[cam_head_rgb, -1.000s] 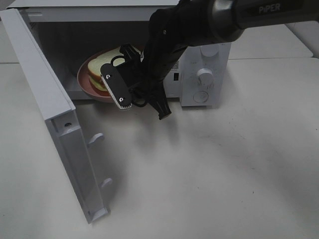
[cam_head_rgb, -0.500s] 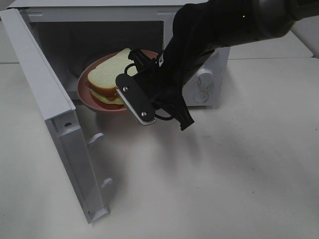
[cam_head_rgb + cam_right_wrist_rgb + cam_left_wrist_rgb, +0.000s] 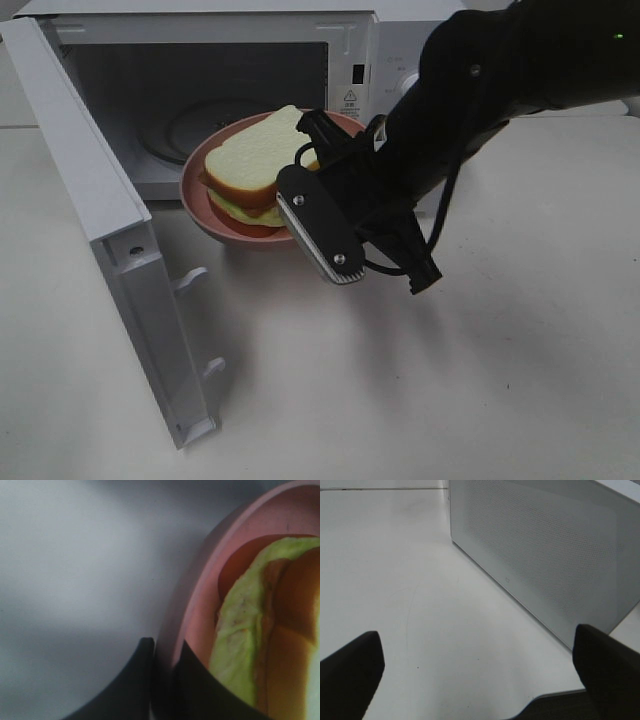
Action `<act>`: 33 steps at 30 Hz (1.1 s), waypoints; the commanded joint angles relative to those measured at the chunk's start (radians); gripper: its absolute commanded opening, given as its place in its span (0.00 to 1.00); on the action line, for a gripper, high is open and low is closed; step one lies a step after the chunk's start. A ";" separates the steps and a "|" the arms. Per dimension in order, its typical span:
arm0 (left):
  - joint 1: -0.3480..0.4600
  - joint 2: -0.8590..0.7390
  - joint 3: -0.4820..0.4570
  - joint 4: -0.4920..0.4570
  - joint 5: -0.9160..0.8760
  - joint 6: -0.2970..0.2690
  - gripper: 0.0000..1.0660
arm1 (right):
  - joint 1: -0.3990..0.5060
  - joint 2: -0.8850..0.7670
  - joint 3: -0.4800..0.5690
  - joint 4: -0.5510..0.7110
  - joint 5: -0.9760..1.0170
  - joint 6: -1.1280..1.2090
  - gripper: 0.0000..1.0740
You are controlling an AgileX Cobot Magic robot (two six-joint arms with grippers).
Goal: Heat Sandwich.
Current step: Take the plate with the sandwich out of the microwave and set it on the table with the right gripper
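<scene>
Here, from the high camera, I see the white table (image 3: 480,380) filling the view, with the white microwave (image 3: 200,30) at twelve o'clock. Its door (image 3: 110,250) stands swung open toward nine o'clock, showing the dark cavity with the glass turntable (image 3: 185,125) bare inside. The control knob panel is mostly hidden behind the black right arm (image 3: 500,90), which enters from two o'clock and reaches toward centre.

The pink plate (image 3: 215,215) sits at the cavity mouth, about eleven o'clock of centre, overhanging the table in front of the microwave. The sandwich (image 3: 255,160) lies on it: white bread on top, orange and yellow-green layers at its edge, tilted slightly.

The right gripper (image 3: 162,655) is pinched nearly closed on the plate's rim; in the wrist view I see the two dark fingers (image 3: 130,685) on either side of the pink lip.

The left gripper (image 3: 480,665) has its jaws spread wide and holds nothing; its wrist view shows table and the microwave's perforated door.
</scene>
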 commanded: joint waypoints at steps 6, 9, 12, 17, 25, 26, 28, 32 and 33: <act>0.002 -0.006 0.002 -0.001 -0.012 0.000 0.91 | -0.003 -0.147 0.132 0.009 -0.029 0.000 0.00; 0.002 -0.006 0.002 -0.001 -0.012 0.000 0.91 | -0.003 -0.179 0.161 0.009 -0.028 0.016 0.00; 0.002 -0.006 0.002 -0.001 -0.012 0.000 0.91 | -0.003 -0.242 0.226 0.009 -0.027 0.022 0.00; 0.002 -0.006 0.002 -0.001 -0.012 0.000 0.91 | -0.003 -0.352 0.333 0.009 -0.027 0.026 0.00; 0.002 -0.006 0.002 -0.001 -0.012 0.000 0.91 | -0.002 -0.492 0.435 0.008 -0.022 0.090 0.00; 0.002 -0.006 0.002 -0.001 -0.012 0.000 0.91 | -0.002 -0.530 0.466 0.008 -0.012 0.111 0.00; 0.002 -0.006 0.002 -0.001 -0.012 0.000 0.91 | -0.002 -0.552 0.482 0.007 -0.004 0.113 0.00; 0.002 -0.006 0.002 -0.001 -0.012 0.000 0.91 | -0.002 -0.635 0.533 0.007 0.028 0.115 0.00; 0.002 -0.006 0.002 -0.001 -0.012 0.000 0.91 | -0.002 -0.658 0.544 0.007 0.037 0.118 0.00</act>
